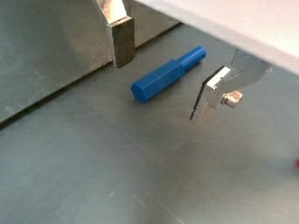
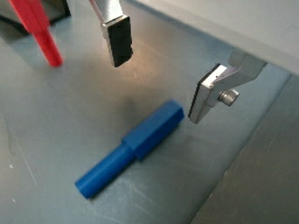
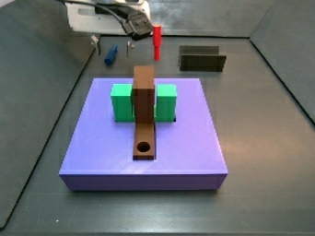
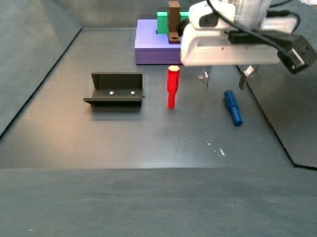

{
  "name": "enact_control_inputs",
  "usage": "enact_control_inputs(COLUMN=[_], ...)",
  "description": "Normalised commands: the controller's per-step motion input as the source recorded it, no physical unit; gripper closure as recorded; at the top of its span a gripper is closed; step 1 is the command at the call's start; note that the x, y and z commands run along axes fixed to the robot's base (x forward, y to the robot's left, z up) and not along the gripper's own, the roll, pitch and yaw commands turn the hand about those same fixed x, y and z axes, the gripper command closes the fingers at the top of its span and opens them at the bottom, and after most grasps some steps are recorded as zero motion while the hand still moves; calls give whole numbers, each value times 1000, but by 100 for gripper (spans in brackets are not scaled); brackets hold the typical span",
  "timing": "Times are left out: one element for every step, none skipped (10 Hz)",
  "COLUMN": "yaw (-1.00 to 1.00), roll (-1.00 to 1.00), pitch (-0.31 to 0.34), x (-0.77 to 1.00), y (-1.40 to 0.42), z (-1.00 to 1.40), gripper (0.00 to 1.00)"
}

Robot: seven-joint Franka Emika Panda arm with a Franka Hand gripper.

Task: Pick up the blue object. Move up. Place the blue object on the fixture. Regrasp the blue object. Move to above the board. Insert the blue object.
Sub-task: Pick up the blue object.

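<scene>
The purple platform (image 3: pixel 147 152) fills the centre of a side view and carries the board (image 3: pixel 144 111) between green blocks (image 3: pixel 123 101). The fixture (image 4: pixel 114 90) stands at centre left of a side view, well apart from the red peg (image 4: pixel 173 87). The gripper (image 4: pixel 244 78) hovers at upper right, jaws spread wide and empty. The blue object (image 2: pixel 131 149) lies flat on the floor beneath it, touching neither of the fingers (image 2: pixel 118 39). It appears rigid, light and smooth; its stepped shaft suggests a grasp across the thicker section near mid-length.
</scene>
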Motion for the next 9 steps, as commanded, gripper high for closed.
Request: enact_control_inputs(yaw=[-74, -60, -57, -17, 0, 0, 0, 0, 69], roll=[77, 47, 7, -9, -57, -1, -7, -84, -171], pitch=[-44, -50, -44, -57, -84, -3, 0, 0, -203], x=[-163, -149, -186, -189, -197, -23, 0, 0, 0], y=[134, 103, 89, 54, 69, 29, 0, 89, 106], z=[-311, -291, -220, -223, -266, 0, 0, 0, -140], gripper=[0, 0, 0, 0, 0, 0, 0, 0, 0])
